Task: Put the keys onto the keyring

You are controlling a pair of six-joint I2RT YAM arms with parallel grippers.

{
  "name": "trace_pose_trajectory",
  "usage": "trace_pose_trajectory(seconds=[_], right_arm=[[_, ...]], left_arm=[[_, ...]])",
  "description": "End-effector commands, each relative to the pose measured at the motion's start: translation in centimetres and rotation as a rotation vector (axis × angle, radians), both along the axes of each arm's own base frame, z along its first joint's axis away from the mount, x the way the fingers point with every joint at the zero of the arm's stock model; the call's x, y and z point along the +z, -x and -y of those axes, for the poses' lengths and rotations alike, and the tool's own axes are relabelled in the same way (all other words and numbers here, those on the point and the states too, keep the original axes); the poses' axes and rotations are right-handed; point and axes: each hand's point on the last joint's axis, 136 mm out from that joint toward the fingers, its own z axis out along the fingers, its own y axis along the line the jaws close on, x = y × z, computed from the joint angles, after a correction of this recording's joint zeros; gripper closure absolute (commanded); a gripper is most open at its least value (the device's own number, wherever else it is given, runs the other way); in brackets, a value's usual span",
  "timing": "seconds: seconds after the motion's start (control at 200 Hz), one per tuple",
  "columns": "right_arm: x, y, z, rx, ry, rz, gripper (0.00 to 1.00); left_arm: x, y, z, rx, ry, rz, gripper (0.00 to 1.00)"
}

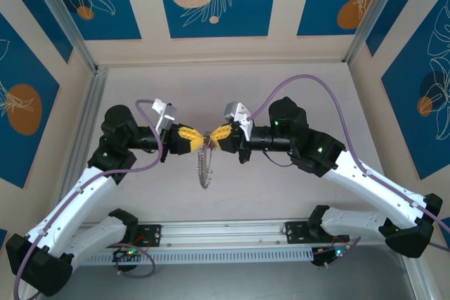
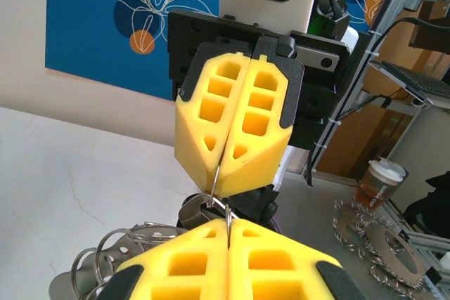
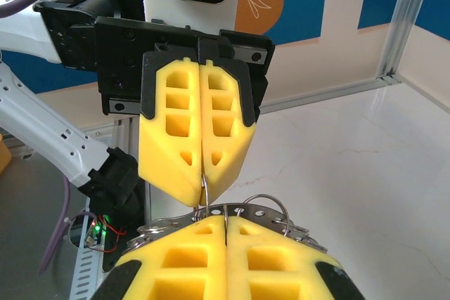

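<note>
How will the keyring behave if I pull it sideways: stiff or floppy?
Likely stiff: the keyring hangs as a flat metal hoop below the shut left fingers and right fingers. Its thin wire looks smooth, so it may pivot or slip. The loose silvery pieces would probably swing.

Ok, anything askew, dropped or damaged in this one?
Nothing stands out. The left fingers and right fingers meet tip to tip, both shut on the keyring, which hangs straight down between them.
</note>
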Motion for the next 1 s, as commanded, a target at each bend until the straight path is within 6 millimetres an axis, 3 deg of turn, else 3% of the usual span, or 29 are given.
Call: trace_pose_trajectory(seconds=[0.0, 0.36, 0.995], right_arm=[[0.6, 0.3, 0.0, 0.004, -0.015, 0.004, 1.0], [0.6, 1.5, 0.0, 0.033, -0.012, -0.01, 1.0], [0.0, 1.7, 0.1, 0.022, -0.01, -0.037, 1.0]], left_arm=[[2.4, 1.0, -0.2, -0.025, 0.038, 0.095, 1.0], [2.3, 0.9, -0.1, -0.021, 0.034, 0.092, 1.0], [2.4, 0.9, -0.2, -0.015, 0.033, 0.095, 1.0]])
